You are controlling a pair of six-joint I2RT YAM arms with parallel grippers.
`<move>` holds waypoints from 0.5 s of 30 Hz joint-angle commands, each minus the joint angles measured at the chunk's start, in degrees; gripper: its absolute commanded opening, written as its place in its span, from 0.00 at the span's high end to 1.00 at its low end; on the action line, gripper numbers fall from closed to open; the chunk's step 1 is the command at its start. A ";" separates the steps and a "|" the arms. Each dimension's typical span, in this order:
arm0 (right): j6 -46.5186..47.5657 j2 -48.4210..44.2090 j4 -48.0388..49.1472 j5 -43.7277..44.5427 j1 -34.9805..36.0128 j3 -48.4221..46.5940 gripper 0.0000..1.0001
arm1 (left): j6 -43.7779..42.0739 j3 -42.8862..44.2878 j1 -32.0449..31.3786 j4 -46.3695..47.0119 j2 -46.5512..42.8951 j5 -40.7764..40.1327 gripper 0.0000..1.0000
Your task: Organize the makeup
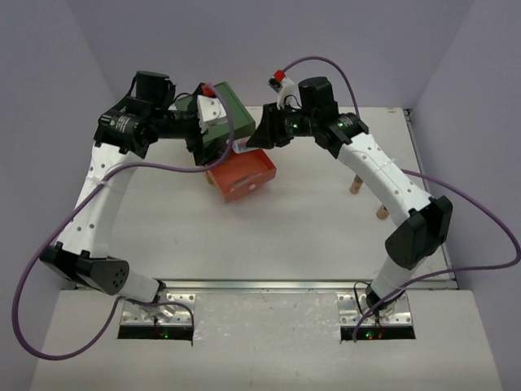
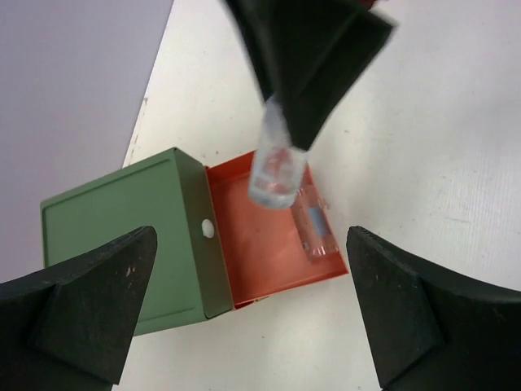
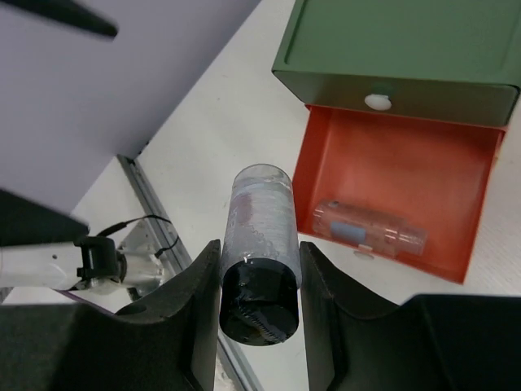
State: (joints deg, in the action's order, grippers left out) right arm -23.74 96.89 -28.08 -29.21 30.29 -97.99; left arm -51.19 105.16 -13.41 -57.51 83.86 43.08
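Note:
My right gripper point(image 3: 260, 248) is shut on a clear bottle with a black cap point(image 3: 260, 220) and holds it in the air beside the open orange drawer point(image 3: 407, 159) of the green box point(image 3: 399, 41). A second clear bottle point(image 3: 370, 228) lies on its side in the drawer. In the left wrist view my left gripper point(image 2: 251, 236) is open and empty above the green box point(image 2: 114, 236) and the drawer point(image 2: 260, 252), and the held bottle point(image 2: 277, 171) hangs over the lying one point(image 2: 313, 224). In the top view both grippers point(image 1: 210, 148) point(image 1: 259, 140) meet at the drawer point(image 1: 244, 175).
Two small amber-brown bottles point(image 1: 356, 186) point(image 1: 380, 213) stand on the white table to the right, close to my right arm. The green box point(image 1: 232, 110) sits at the table's far edge against the back wall.

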 commanded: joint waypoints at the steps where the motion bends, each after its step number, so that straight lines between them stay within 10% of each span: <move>1: -5.28 2.69 6.37 -6.20 0.47 -2.82 1.00 | -5.77 -2.78 -5.01 -3.89 -3.04 0.99 0.00; 15: -8.57 0.22 12.85 -10.77 0.56 1.71 1.00 | -0.20 -10.02 -10.24 6.62 -1.77 -10.88 0.04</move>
State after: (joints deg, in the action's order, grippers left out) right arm -30.37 100.79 -21.32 -36.76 30.61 -97.02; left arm -51.66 96.41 -23.84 -54.59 82.43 34.34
